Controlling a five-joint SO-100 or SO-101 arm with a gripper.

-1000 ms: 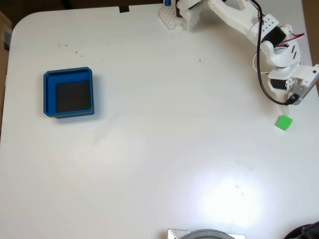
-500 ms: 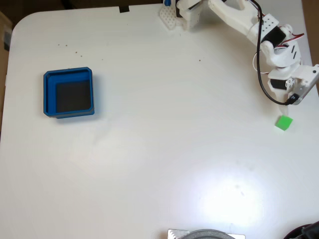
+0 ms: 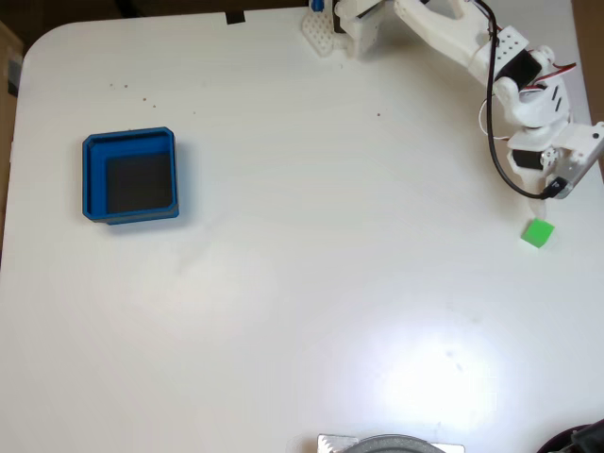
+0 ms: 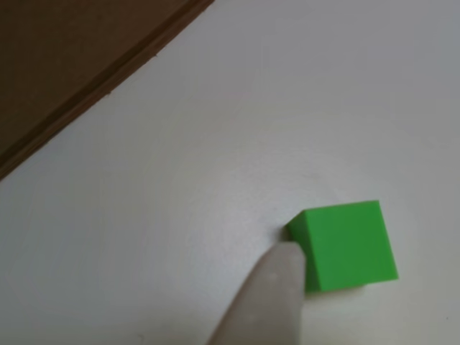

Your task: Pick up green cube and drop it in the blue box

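In the fixed view the green cube point(image 3: 537, 233) lies on the white table near its right edge. Just above it in that view hovers my gripper point(image 3: 559, 192), at the end of the white arm that reaches down from the top. In the other view the green cube point(image 4: 346, 246) sits at lower right, with one white fingertip point(image 4: 269, 295) overlapping its left side only in the view, not touching it. No second finger closes against it, so the jaws stand open and hold nothing. The blue box point(image 3: 92, 176) with its black floor rests far off at the table's left side.
The arm's base point(image 3: 357, 24) is mounted at the table's top edge. A grey round object point(image 3: 389, 444) pokes in at the bottom edge. In the other view the table edge and brown floor point(image 4: 65, 57) lie at upper left, close to the cube.
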